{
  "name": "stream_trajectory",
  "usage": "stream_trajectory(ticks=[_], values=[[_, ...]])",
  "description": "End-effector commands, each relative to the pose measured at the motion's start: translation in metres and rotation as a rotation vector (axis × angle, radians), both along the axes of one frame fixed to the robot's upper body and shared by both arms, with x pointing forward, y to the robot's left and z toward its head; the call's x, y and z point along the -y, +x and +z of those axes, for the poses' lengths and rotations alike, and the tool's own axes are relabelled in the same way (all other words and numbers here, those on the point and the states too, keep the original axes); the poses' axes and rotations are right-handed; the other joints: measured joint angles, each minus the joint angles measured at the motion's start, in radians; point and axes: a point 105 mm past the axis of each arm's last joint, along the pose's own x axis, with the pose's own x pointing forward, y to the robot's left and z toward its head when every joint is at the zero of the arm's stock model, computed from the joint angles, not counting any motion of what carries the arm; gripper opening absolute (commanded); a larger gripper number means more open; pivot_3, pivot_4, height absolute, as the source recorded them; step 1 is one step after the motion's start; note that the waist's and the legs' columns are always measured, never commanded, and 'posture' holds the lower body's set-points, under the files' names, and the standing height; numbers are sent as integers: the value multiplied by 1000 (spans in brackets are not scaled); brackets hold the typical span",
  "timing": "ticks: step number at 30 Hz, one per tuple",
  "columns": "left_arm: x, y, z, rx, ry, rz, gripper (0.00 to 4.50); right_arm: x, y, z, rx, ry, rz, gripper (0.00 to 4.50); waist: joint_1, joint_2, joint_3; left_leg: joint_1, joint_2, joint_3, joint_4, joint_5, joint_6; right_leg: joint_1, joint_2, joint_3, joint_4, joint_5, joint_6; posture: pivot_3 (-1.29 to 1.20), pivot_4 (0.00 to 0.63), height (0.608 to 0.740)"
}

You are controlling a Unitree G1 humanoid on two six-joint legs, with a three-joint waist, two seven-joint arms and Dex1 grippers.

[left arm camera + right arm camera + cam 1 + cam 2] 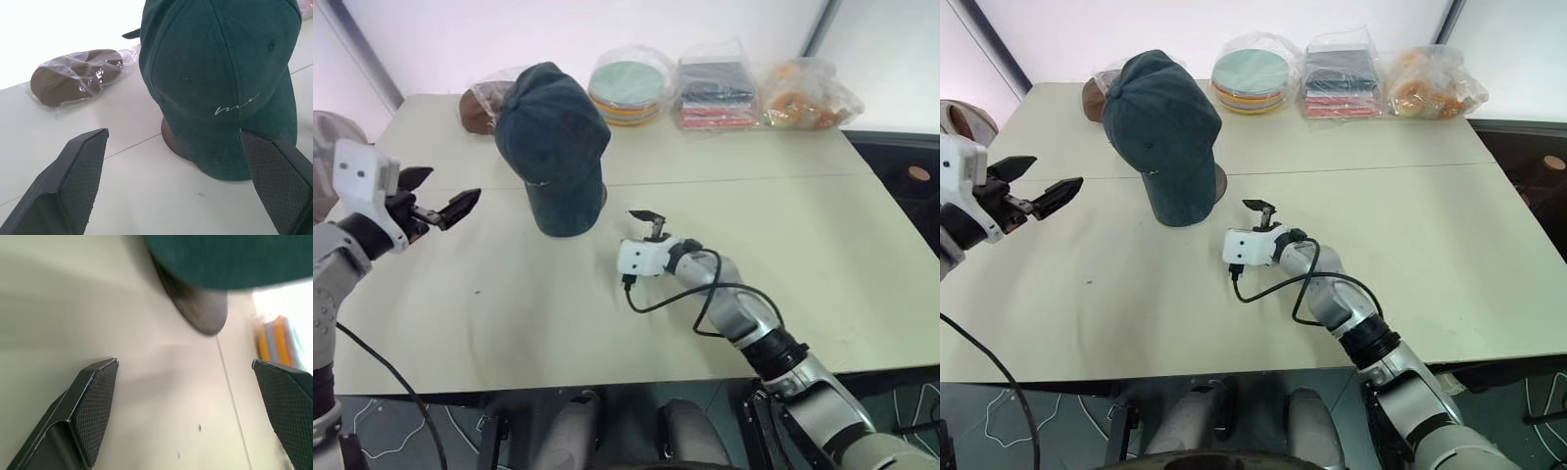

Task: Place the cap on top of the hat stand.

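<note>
The dark teal cap (551, 137) sits upright over the hat stand at the table's middle left, its brim hanging toward me. Of the stand, only the brown round base (168, 143) shows under the cap's edge. White script marks the cap's front (235, 104). My left gripper (445, 193) hovers to the left of the cap, pointing at it, open and holding nothing. My right gripper (651, 223) is low over the table, in front of and to the right of the cap, open and apart from it. Between its fingers (98, 401) lies bare table, with the stand's base (200, 308) beyond.
Along the table's far edge lie a bagged brown item (480, 106), a bagged stack of coloured discs (626, 90), bagged folded cloths (717, 93) and a bag of orange things (803, 96). A black cable (705, 294) loops off my right wrist.
</note>
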Motion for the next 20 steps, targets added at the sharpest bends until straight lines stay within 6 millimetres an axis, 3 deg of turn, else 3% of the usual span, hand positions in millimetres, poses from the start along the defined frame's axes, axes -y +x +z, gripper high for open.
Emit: stream_trajectory(ticks=[1,7,11,17,20], values=[[0,-11,26,51,58,-53,4500,15,4,54,-58,190,26,4461,0,0,1,0,0,0,0,0,0,0,0,0,0,0,0,0,150,740],[9,-34,36,-34,115,-241,4500,49,-18,111,-305,438,191,4461,2,1,2,0,0,0,-1,-1,2,1,-1,0,-2,0,0,0,150,740],[6,-37,43,-52,135,-282,4500,64,-33,148,-410,583,291,4461,2,1,3,0,0,0,-1,-2,2,1,-2,0,-3,-1,-1,0,150,740],[5,-42,41,-102,158,-345,4500,80,-52,200,-456,778,411,4461,2,5,8,-2,0,1,-4,-2,3,-1,-3,0,-4,-1,-2,0,150,740],[6,-43,38,-114,155,-368,4500,86,-56,215,-443,840,427,4461,1,5,8,-2,1,1,-6,-2,3,-1,-3,0,-4,-1,-2,0,150,740]])
